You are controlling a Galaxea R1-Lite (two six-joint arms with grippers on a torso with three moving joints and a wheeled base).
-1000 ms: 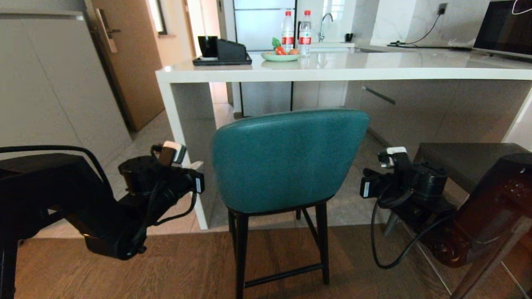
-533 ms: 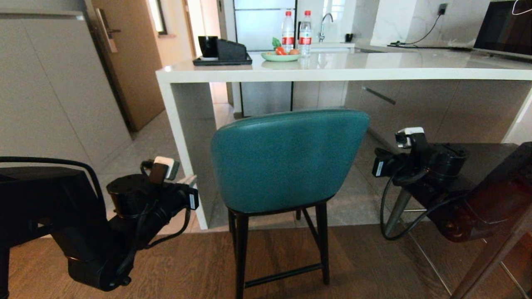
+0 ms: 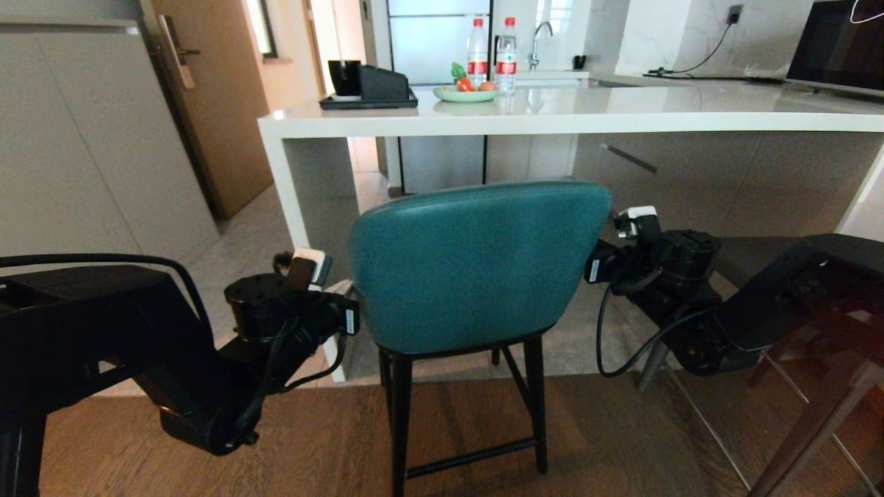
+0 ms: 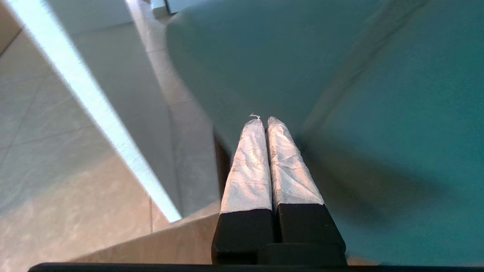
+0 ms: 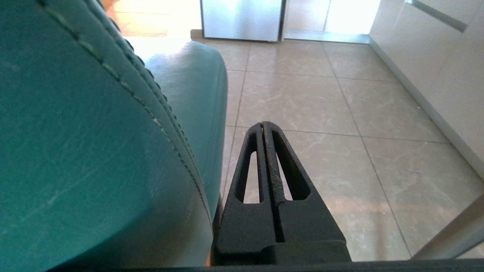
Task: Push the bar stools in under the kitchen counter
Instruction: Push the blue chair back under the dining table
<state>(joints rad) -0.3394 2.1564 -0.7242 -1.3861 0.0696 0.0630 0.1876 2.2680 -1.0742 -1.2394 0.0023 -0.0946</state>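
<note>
The teal bar stool [image 3: 476, 262] stands in front of the white kitchen counter [image 3: 552, 114], its seat short of the slab's edge. My left gripper [image 3: 343, 288] is shut, and its white-wrapped fingertips [image 4: 263, 120] lie close against the left side of the teal backrest [image 4: 378, 113]. My right gripper [image 3: 595, 266] is shut and empty, its black fingers [image 5: 263, 126] just beside the backrest's right edge [image 5: 94, 132], above tiled floor. The dark grey stool [image 3: 849, 245] stands at the right, mostly behind my right arm.
The counter's white side panel [image 3: 304, 207] stands just left of the teal stool. On the counter are a black tray [image 3: 369, 100], a fruit plate [image 3: 464, 93] and two bottles [image 3: 492, 52]. Cabinets [image 3: 90, 138] and a door [image 3: 214, 96] are on the left.
Both arms have closed in on the teal stool: the left gripper moved right to its left edge, the right gripper moved left to its right edge. The stool has not moved.
</note>
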